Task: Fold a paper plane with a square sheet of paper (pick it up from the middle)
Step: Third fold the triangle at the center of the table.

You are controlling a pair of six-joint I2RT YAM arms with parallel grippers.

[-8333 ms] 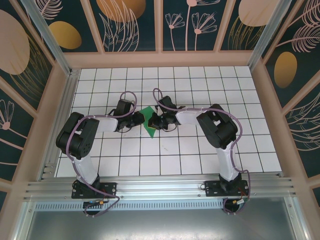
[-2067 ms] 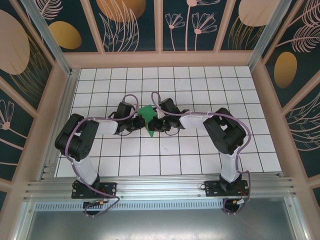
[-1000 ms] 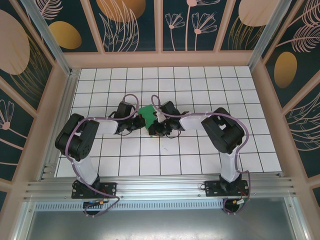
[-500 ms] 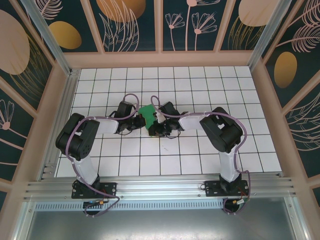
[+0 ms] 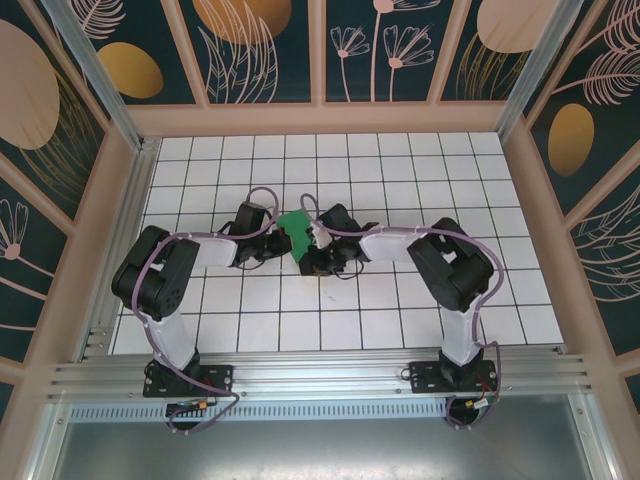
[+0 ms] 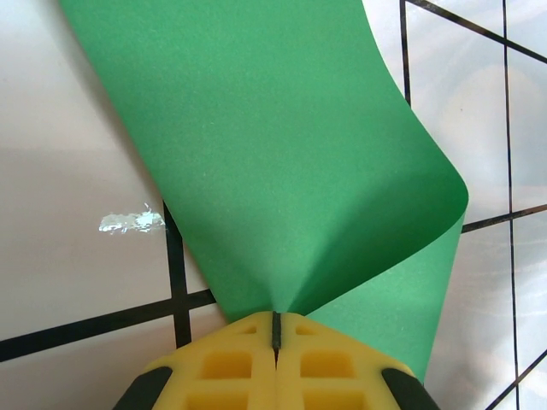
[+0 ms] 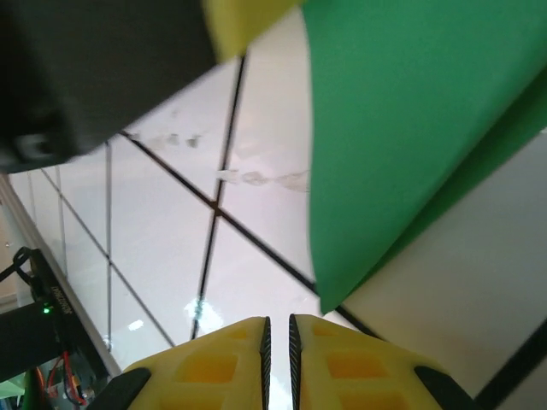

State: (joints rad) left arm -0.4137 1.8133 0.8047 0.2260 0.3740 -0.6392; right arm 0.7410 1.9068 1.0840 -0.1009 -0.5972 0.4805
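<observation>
Both arms bend inward and meet mid-table (image 5: pixel 400 170) over the white grid tiles. The green paper (image 5: pixel 295 227) sits crumpled-looking between the left gripper (image 5: pixel 282 243) and the right gripper (image 5: pixel 306 258), both right up against it.

A thin green square sheet of paper (image 5: pixel 294 226) sits over the tiled bench (image 5: pixel 400 170), between the two hands. Its near edge is caught between the fingers of the left hand (image 6: pixel 276 323), and the sheet curls upward ahead of it. The right hand (image 7: pixel 278 329) is just behind the sheet's corner, which lies ahead and to its right.
</observation>
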